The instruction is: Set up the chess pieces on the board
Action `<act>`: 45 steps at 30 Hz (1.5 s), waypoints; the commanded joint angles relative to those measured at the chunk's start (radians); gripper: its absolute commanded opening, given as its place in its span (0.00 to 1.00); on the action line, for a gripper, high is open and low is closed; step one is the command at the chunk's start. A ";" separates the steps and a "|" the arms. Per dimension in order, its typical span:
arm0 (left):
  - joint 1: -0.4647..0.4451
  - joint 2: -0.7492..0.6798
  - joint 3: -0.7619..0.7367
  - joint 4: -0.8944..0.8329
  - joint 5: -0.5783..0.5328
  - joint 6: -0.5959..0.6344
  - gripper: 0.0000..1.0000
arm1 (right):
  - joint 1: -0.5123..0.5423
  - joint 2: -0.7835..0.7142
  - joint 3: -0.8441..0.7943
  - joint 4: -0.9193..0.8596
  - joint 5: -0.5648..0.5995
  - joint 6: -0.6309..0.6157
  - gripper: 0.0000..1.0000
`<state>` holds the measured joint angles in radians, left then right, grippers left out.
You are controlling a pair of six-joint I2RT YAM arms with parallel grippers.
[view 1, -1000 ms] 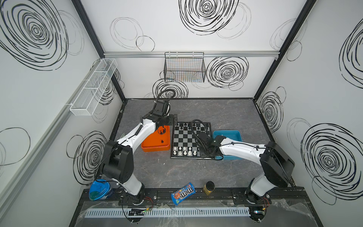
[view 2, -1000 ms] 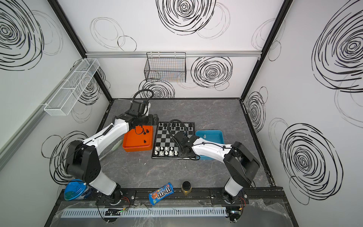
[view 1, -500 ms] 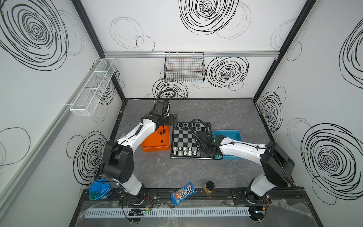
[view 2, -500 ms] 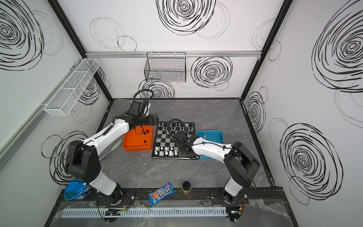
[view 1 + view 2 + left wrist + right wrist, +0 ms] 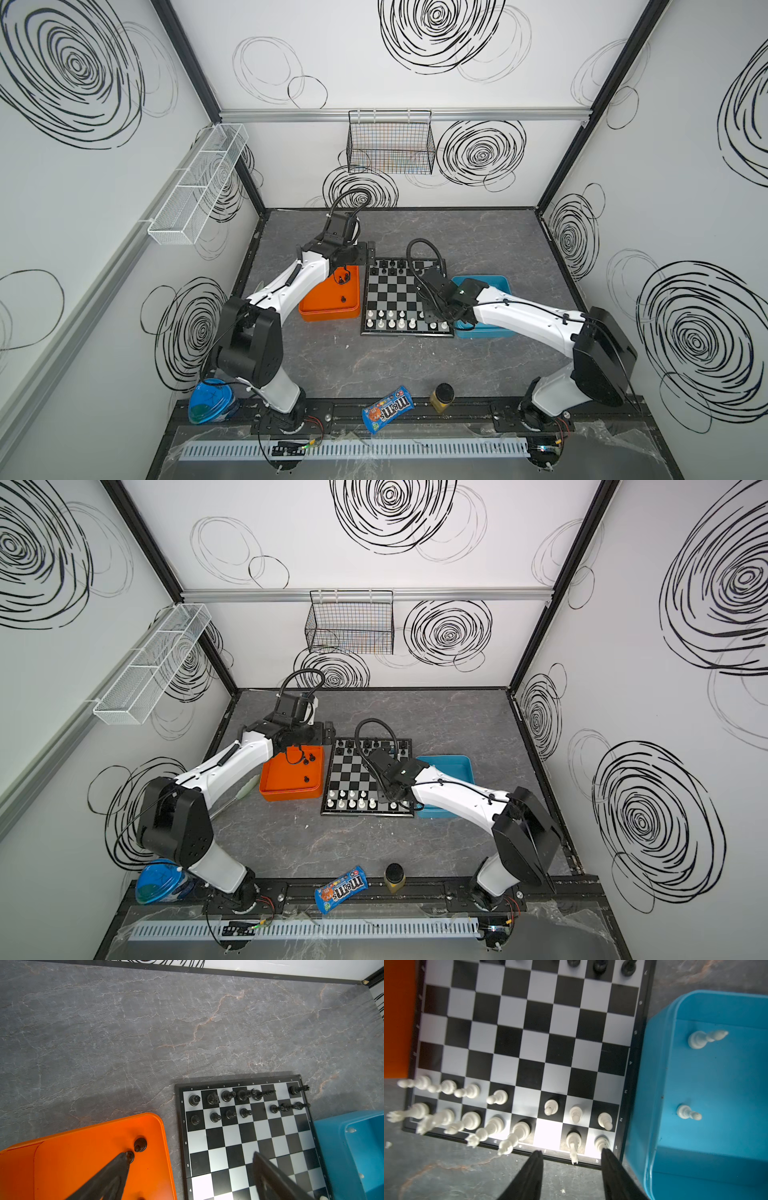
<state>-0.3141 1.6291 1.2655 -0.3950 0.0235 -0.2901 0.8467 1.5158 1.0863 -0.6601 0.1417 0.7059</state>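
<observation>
Right wrist view showed the white chessmen (image 5: 497, 1097) standing on the board (image 5: 529, 1032) in the rows marked 1 and 2, with one square bare in each row. A white bishop (image 5: 706, 1039) and a white pawn (image 5: 688, 1112) were in the blue tray (image 5: 654, 1043), which sat just beside the board. The right gripper (image 5: 571, 1151) hung over the board's near edge with its fingers (image 5: 614, 1174) apart. A white knight (image 5: 573, 1140) stood free between them, and the corner piece (image 5: 601, 1142) was just beside one tip.

Left wrist view showed the black chessmen (image 5: 215, 1117) on rows 7 and 8, with gaps among them. The left gripper (image 5: 191, 1155) was spread wide and held nothing. One of its fingers (image 5: 116, 1172) was over the orange tray (image 5: 83, 1157), its tip close to two black pieces (image 5: 140, 1144) in that tray, and the other was above the board.

Both top views showed the orange tray on the board's left and the blue tray on its right, all on the grey marbled surface (image 5: 395, 365). By the front rail lay an M&M's bag (image 5: 386, 409), a dark-lidded jar (image 5: 441, 397) and a blue bowl (image 5: 210, 401).
</observation>
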 commanded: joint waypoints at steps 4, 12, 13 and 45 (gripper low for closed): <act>0.007 -0.006 0.009 -0.005 -0.051 -0.033 0.96 | -0.073 -0.133 0.001 0.021 0.067 -0.038 0.89; 0.048 -0.016 -0.006 -0.053 -0.094 -0.085 0.97 | -0.202 -0.309 -0.107 0.172 0.100 -0.114 1.00; 0.058 -0.022 -0.016 -0.057 -0.098 -0.090 0.97 | -0.214 -0.332 -0.126 0.197 0.105 -0.136 1.00; 0.158 0.021 -0.184 -0.008 -0.067 -0.082 0.82 | -0.526 -0.329 -0.268 0.283 -0.150 -0.380 1.00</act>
<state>-0.1608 1.6348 1.0843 -0.4366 -0.0463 -0.3634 0.3317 1.1816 0.8326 -0.3912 -0.0013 0.3405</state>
